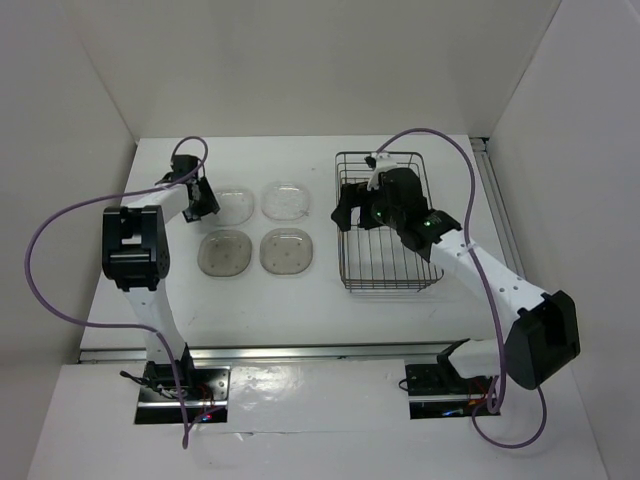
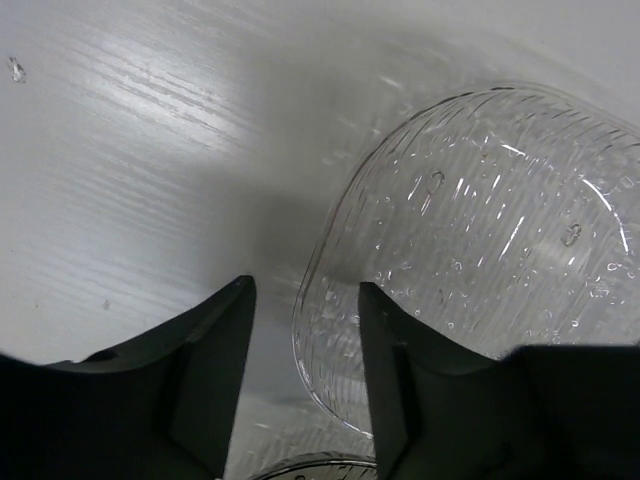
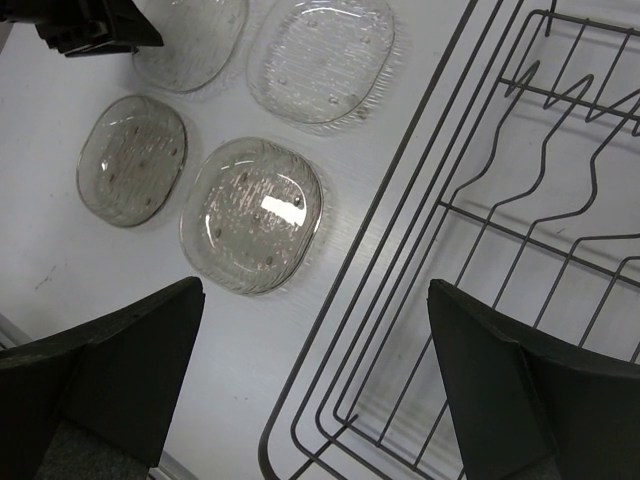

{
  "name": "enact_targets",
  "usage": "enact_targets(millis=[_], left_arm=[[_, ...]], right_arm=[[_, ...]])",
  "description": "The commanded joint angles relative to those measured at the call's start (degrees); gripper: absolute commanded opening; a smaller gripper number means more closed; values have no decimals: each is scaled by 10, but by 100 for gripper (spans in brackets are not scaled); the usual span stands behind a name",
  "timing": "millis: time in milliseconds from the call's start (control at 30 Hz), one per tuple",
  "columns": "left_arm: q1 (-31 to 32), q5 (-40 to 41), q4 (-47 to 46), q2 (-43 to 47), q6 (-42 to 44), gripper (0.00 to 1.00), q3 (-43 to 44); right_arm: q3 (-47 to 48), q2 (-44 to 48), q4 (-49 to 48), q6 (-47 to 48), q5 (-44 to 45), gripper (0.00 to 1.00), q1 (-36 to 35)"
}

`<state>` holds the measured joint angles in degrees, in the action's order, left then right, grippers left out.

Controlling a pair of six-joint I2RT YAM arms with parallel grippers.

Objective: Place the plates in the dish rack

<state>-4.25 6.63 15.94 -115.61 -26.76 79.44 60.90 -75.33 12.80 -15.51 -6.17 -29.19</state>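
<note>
Four plates lie flat in a two-by-two block on the white table: two clear ones at the back point(image 1: 232, 204) point(image 1: 286, 200) and two smoky ones in front point(image 1: 224, 252) point(image 1: 287, 250). The dish rack point(image 1: 385, 262) stands to their right with bare dividers. My left gripper point(image 1: 205, 195) is open at the left edge of the back-left clear plate point(image 2: 480, 220). In the left wrist view the gripper point(image 2: 305, 335) has that plate's rim between its fingers. My right gripper point(image 1: 352, 215) is open and empty, above the rack's left wall point(image 3: 400, 250).
White walls close in the table at the back and both sides. The right wrist view shows the smoky plates point(image 3: 252, 213) point(image 3: 132, 158), the clear plates point(image 3: 322, 55) point(image 3: 195, 40) and the left gripper point(image 3: 90, 25). A smoky plate's rim point(image 2: 320, 465) lies just below the left fingers.
</note>
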Motion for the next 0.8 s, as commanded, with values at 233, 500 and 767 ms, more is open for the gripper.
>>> enact_targets(millis=[233,500,767], left_arm=[[-1,27,29,-38,9,11,49],[-1,138,78,-22,-11,0,71],[19,-37,-23,197,55,0,-10]], right_arm=[[-9,25,-22,13,38,100,-25],[-19,17,-55,13,27,100,-25],[-40,-8,-189,6,-111,100,-6]])
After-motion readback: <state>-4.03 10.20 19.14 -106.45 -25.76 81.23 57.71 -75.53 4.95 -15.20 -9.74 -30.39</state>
